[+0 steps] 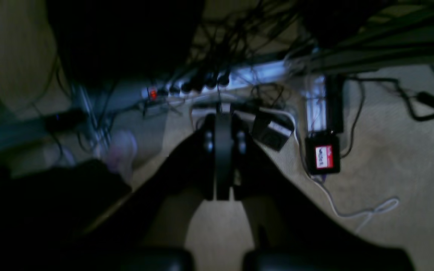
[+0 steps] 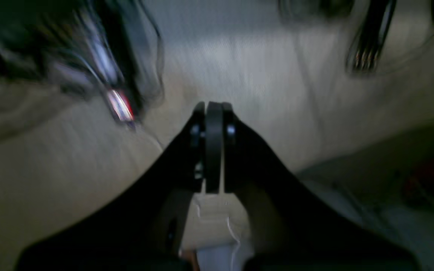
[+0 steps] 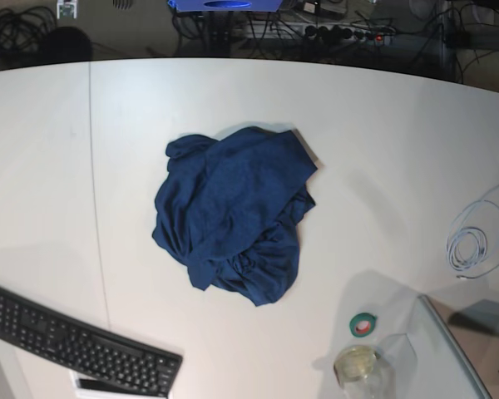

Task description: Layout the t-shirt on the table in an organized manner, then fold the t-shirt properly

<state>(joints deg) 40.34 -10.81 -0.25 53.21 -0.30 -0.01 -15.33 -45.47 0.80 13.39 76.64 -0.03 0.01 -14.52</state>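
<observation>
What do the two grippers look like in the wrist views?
Both look alike. The left gripper and the right gripper are matt black, each with two slim flat fingers that widen toward the camera into broad black bodies. A small round screw or rivet shows on each finger near the tip. No markings, labels or cables appear on them. Both views are blurred, so finer detail is unclear.

The floor [image 1: 390,158] was pale beige carpet. Beyond the left pincer lay a long power strip [image 1: 217,81] with black plugs, tangled black wires [image 1: 239,34], and a loose white cord [image 1: 367,210].
</observation>
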